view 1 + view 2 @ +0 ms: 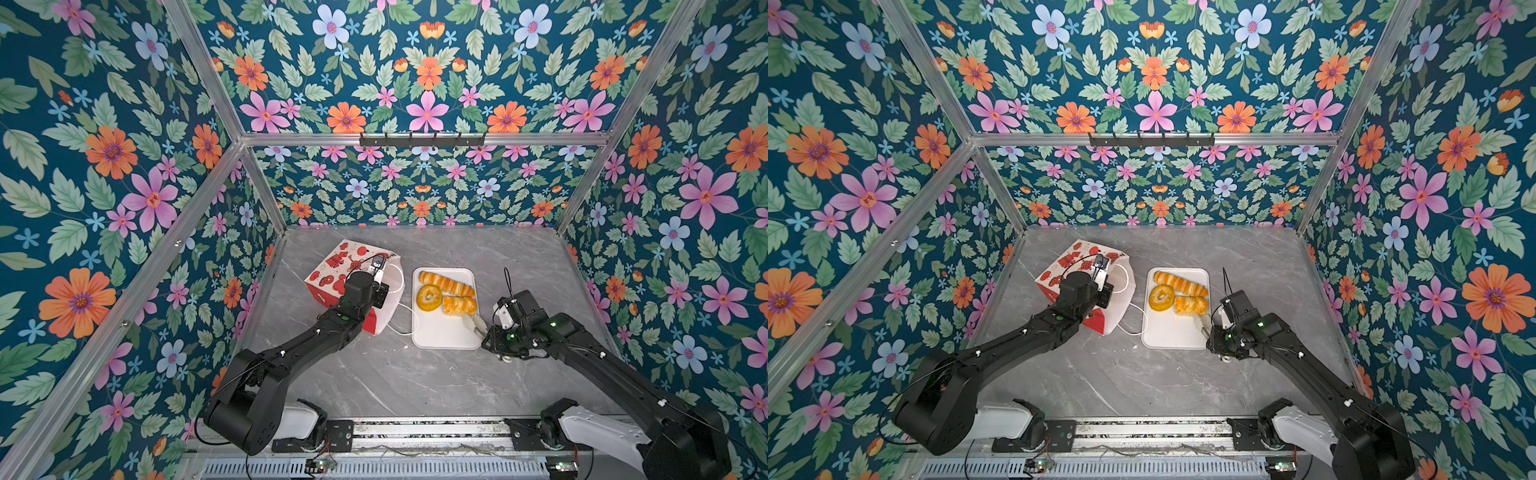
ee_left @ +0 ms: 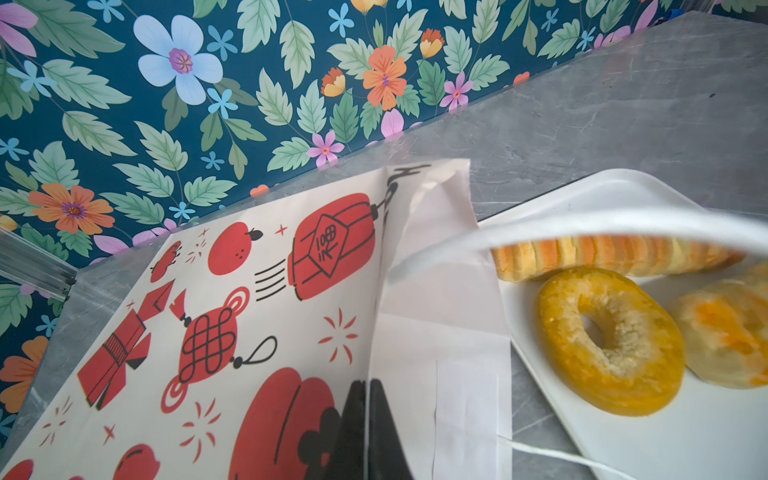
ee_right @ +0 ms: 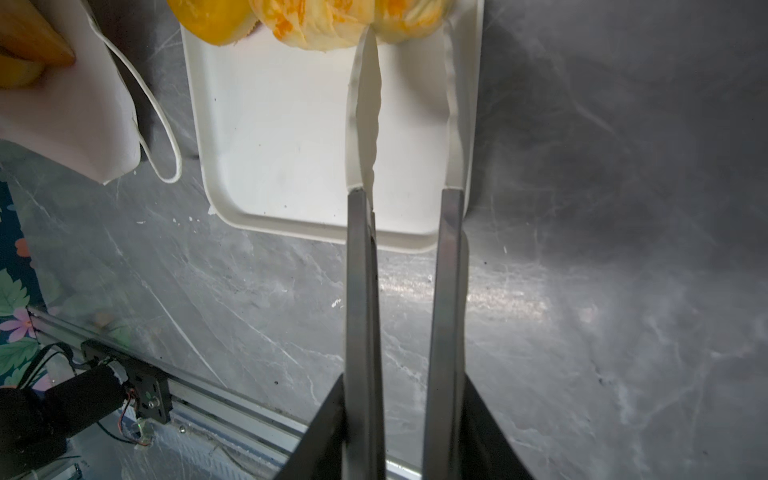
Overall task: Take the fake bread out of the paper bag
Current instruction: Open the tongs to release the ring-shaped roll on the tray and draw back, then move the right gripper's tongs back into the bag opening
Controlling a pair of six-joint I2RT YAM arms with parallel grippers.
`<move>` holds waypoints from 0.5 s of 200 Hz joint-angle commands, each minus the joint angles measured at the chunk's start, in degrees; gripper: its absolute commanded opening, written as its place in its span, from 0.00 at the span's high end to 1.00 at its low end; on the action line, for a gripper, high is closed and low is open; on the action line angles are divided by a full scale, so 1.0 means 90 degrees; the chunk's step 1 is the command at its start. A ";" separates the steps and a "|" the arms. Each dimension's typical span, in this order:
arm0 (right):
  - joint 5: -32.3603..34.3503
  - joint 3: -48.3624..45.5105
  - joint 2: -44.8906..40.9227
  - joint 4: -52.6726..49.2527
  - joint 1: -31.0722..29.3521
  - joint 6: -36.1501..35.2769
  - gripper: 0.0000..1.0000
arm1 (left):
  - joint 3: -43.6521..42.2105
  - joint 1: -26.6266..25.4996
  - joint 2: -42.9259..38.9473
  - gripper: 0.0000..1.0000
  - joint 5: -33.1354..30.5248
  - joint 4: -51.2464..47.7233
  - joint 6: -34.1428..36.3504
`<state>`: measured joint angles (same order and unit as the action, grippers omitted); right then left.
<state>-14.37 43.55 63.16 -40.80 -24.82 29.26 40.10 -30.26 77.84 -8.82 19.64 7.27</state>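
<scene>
Three pieces of fake bread [image 1: 1161, 297] lie on a white tray [image 1: 444, 336] between the two grippers: a long striped loaf [image 1: 446, 282], a ring [image 1: 429, 297] and a shorter striped roll [image 1: 459, 305]. The table [image 1: 395, 382] is grey, marble-look, with pale veins. Blue wallpaper [image 1: 104, 166] crowded with pink, orange and pale-blue flowers covers every wall inside an aluminium frame [image 1: 316, 139]. A black hook rack [image 1: 422, 140] sits on the back bar.

The left gripper [image 2: 368, 388] has its black fingers [image 2: 351, 424] pressed together on the upper lip of the paper bag [image 2: 249, 332]. The bag lies on its side beneath the gripper, mouth turned toward the tray, with one cord handle [image 1: 405, 330] trailing on the table.

The right gripper [image 3: 405, 415] is clamped around a pair of metal tongs [image 3: 361, 291]. Their white tips stand apart just ahead of it, over the tray. One tip reaches the roll's edge, though I cannot tell whether it touches. Off to that gripper's side, two more yellow-orange pieces [image 3: 29, 45] show inside the bag's mouth.

The bag carries red prints of lanterns, knots and apples. A black "H" [image 2: 409, 172] sits at the fold, and the letters after it are too creased to read. One lantern [image 2: 332, 245] bears a character I cannot make out.
</scene>
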 commanded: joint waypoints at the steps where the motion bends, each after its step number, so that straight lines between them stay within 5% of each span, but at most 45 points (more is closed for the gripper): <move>1: -0.0072 0.0091 0.0233 0.0554 0.0175 -0.0276 0.63 | -0.0002 0.0004 -0.0062 1.00 0.0027 0.0212 -0.0061; 100: -0.0303 0.0107 0.0401 0.0962 0.0511 -0.0360 0.62 | 0.0015 0.0011 -0.0111 1.00 0.0034 0.0142 -0.0033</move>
<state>-14.79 45.01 68.42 -34.04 -20.21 26.68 39.99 -30.26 76.95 -8.86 19.57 7.29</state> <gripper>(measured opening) 0.376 0.040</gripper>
